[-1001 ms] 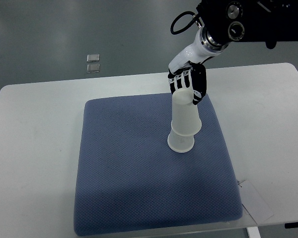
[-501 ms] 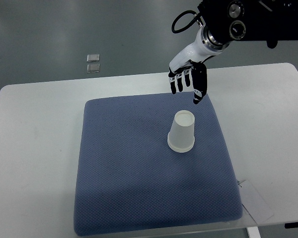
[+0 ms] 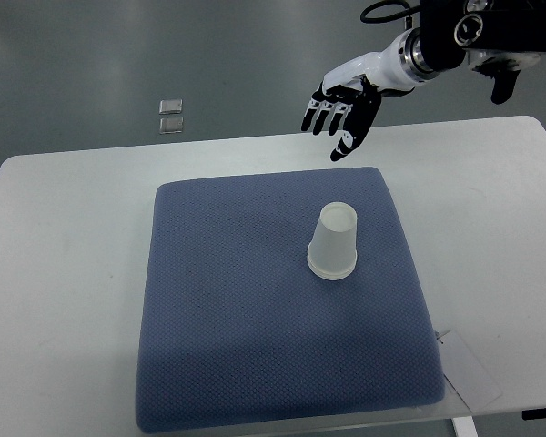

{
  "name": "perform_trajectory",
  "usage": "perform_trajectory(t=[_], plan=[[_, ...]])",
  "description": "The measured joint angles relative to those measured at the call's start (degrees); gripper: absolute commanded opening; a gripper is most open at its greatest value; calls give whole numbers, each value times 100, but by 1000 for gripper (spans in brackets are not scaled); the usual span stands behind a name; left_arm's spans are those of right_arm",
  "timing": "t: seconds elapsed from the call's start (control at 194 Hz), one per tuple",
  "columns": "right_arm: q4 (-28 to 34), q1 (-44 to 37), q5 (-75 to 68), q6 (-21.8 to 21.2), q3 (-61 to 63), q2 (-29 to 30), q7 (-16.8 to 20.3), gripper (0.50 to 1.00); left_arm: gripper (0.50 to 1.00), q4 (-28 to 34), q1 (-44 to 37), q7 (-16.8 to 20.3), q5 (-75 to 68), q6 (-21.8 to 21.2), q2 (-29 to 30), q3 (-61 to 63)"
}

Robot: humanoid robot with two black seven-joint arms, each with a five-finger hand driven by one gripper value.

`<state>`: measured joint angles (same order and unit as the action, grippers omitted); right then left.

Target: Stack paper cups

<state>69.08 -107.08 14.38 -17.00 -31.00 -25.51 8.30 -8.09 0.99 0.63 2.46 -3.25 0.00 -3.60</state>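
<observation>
A white paper cup stack (image 3: 333, 242) stands upside down on the blue mat (image 3: 255, 309), right of the mat's middle. It looks like one cup nested over another. My right hand (image 3: 337, 114) hangs in the air above the table's far edge, well behind the cups. Its fingers are spread and it holds nothing. The right arm comes in from the upper right. The left arm is out of view.
The mat lies on a white table (image 3: 64, 255). A white paper tag (image 3: 469, 369) lies at the table's front right corner. Two small clear squares (image 3: 171, 114) lie on the grey floor beyond the table.
My right hand let go of the upper cup, which dropped down over the lower one. The hand then rose and drew back up and to the right with fingers spread.
</observation>
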Motion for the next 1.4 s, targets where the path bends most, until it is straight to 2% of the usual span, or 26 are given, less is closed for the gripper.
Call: perform_trajectory(t=[0.134, 0.232, 0.392, 0.635, 0.826, 1.006, 1.104, 1.161, 1.399], plan=[[-411, 1085, -421, 678, 1107, -235, -145, 789, 1000, 0, 3, 0, 0, 0, 0, 0], [-803, 2050, -760, 1024, 2118, -332, -313, 789, 1000, 0, 1, 0, 0, 0, 0, 0], [-1339, 3485, -960, 1238, 3873, -356, -737, 791, 1000, 0, 1, -1, 0, 0, 0, 0], [-1852, 5146, -1608, 1391, 6113, 37, -1027, 801, 1000, 0, 0, -1, 0, 0, 0, 0], [-1986, 5889, -1709, 1373, 7074, 499, -1307, 840, 1000, 0, 0, -1, 0, 0, 0, 0], [-2003, 6389, -1715, 1341, 7844, 946, -1365, 860, 1000, 0, -1, -1, 0, 0, 0, 0], [-2004, 6555, -1718, 1327, 8008, 1078, -1367, 870, 1000, 0, -1, -1, 0, 0, 0, 0], [-2004, 6614, -1718, 1324, 8041, 1118, -1371, 897, 1000, 0, -1, 1, 0, 0, 0, 0], [-2011, 6731, -1718, 1322, 8057, 1161, -1375, 913, 1000, 0, 2, 1, 0, 0, 0, 0]])
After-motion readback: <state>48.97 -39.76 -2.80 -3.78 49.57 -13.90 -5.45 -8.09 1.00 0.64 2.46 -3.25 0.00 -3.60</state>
